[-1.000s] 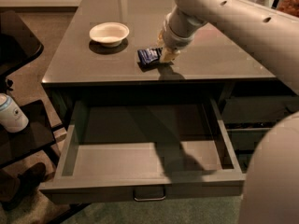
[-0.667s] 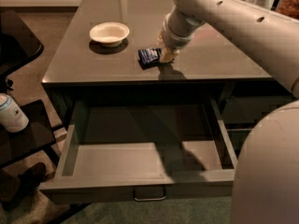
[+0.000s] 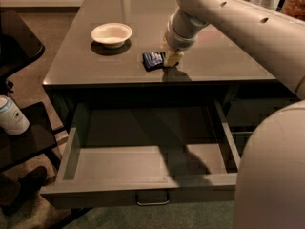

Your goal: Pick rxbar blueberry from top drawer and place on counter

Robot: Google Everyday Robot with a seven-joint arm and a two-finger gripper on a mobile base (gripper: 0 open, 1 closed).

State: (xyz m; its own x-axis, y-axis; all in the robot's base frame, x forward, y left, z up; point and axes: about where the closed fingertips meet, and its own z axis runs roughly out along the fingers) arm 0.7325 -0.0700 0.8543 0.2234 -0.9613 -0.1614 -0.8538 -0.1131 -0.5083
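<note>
Nothing has shifted: hand (image 3: 171, 59) touches rxbar blueberry (image 3: 153, 60) on glossy counter (image 3: 86, 66); grip unclear.

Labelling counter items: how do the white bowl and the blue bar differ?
The white bowl is round, pale and larger; the rxbar blueberry is flat, rectangular, dark blue. The bowl stands alone; the gripper is at the bar's edge. Both rest on the counter.
</note>
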